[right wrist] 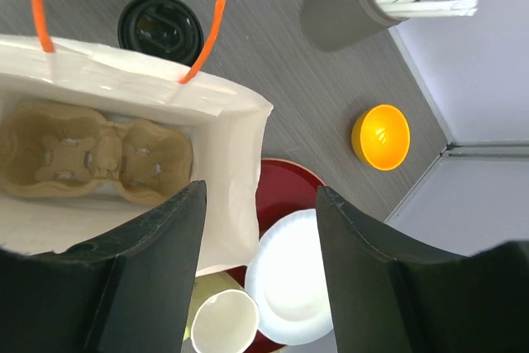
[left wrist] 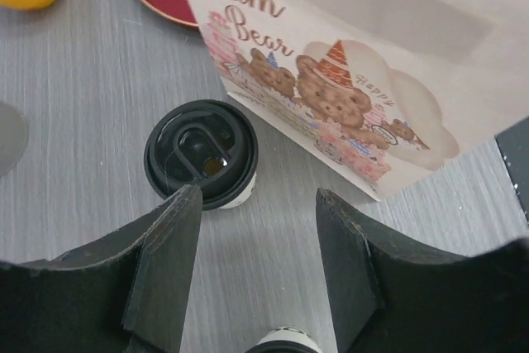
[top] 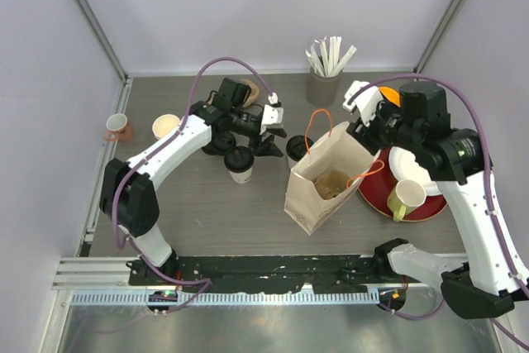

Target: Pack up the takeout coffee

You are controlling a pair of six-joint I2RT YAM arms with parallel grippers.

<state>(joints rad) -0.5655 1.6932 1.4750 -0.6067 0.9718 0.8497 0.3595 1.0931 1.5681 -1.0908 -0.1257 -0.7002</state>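
Coffee (left wrist: 201,153) stands lidded on the table (left wrist: 83,121), just beside the bag (top: 302,204) and not yet in it. The left gripper (left wrist: 258,196) hovers right by it, jaws spread with nothing between them. The right gripper (right wrist: 260,190) hangs beside the bag's open mouth, jaws released too, and the carrier (right wrist: 91,150) inside sits empty. So by my read the grab and the lowering in are all to come, with another lidded cup (top: 240,163) nearby.
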